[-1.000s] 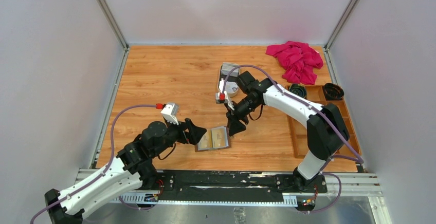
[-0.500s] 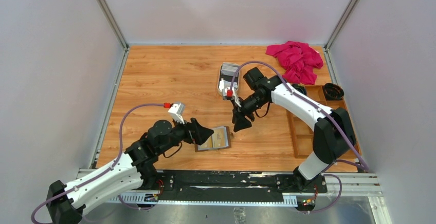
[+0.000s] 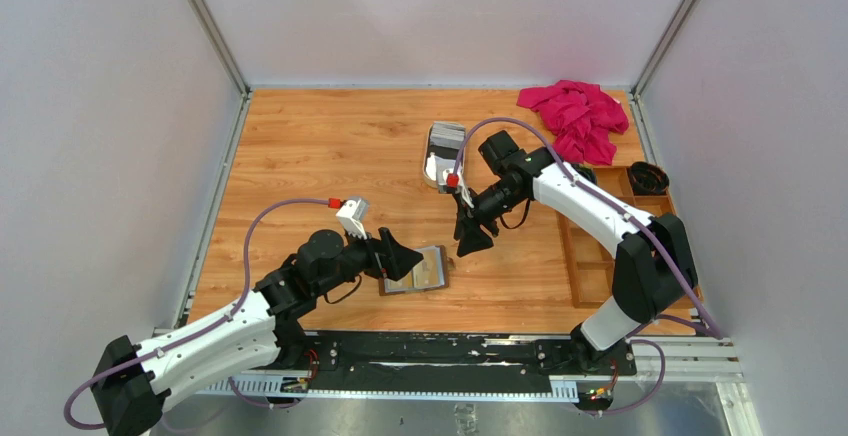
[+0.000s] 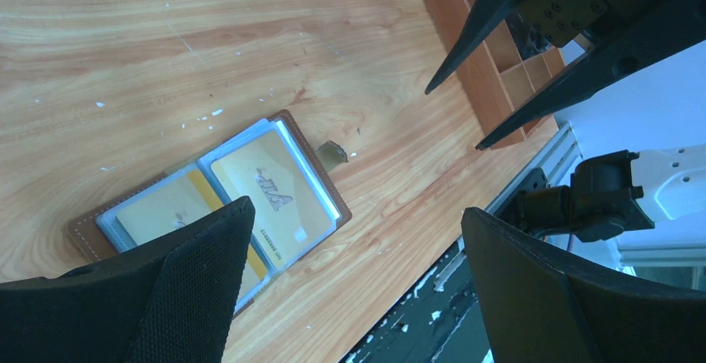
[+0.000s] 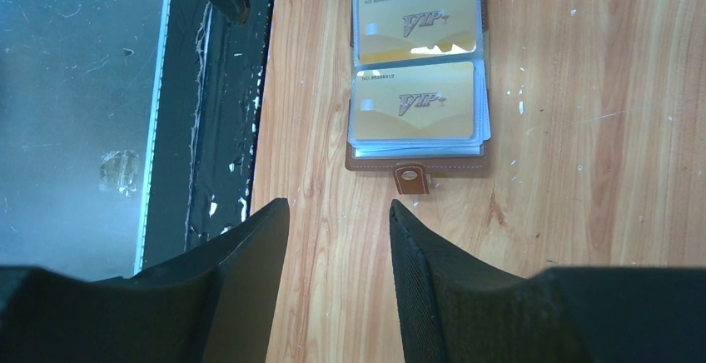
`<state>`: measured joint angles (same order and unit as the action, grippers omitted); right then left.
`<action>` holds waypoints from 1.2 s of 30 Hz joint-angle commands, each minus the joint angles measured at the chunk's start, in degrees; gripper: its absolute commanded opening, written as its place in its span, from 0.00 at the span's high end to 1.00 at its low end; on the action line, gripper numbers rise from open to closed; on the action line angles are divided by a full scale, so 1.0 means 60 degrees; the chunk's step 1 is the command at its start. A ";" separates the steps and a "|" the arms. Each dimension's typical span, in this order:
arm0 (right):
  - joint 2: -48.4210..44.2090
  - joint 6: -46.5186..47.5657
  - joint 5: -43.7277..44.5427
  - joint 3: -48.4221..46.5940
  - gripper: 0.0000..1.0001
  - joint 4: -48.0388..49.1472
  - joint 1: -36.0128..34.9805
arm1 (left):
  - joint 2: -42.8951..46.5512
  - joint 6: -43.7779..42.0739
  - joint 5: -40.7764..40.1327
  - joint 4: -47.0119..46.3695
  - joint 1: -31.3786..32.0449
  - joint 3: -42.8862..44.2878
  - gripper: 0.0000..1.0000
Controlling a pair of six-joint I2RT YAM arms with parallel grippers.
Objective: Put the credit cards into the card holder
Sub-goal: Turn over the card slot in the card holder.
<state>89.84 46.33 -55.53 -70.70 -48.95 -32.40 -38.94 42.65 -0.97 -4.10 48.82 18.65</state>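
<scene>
Card holder (image 3: 415,271) (image 4: 287,181) (image 5: 416,72): brown leather, lying open and flat on the bench (image 3: 320,156) close to its near edge, between the two arms. The snap tab juts from the side facing the right arm.

Gold cards (image 5: 415,103) (image 4: 266,192): one in each of the two facing clear sleeves of the holder, both printed "VIP".

Left gripper (image 3: 405,256) (image 4: 356,209): over the half of the holder nearer the left arm. Jaws spread wide, nothing between them. No finger touches the leather.

Right gripper (image 3: 470,241) (image 5: 337,206): just beyond the holder's far corner on the right arm's side, pointing down at the bench and apart from the holder. Jaws parted by a narrow gap, nothing held.

Stacked cards (image 3: 447,136): grey and pale, in a cream tin tray (image 3: 432,164), well beyond the holder toward the back of the bench.

Wooden box (image 3: 590,266): compartmented, well to the right of the holder, with two dark round items in its far cells.

Pink cloth (image 3: 578,116): crumpled, in the back corner beyond the box, farthest from the holder.
</scene>
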 commanded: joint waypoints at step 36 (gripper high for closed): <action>-0.0208 0.0306 -0.0458 0.0183 0.49 -0.0284 0.0340 | -0.0408 0.0157 0.0429 -0.0621 -0.0054 -0.0238 0.01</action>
<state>89.84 46.65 -56.58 -70.50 -49.10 -31.35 -41.19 43.59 1.10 -6.39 48.82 17.91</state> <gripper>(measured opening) 0.514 0.988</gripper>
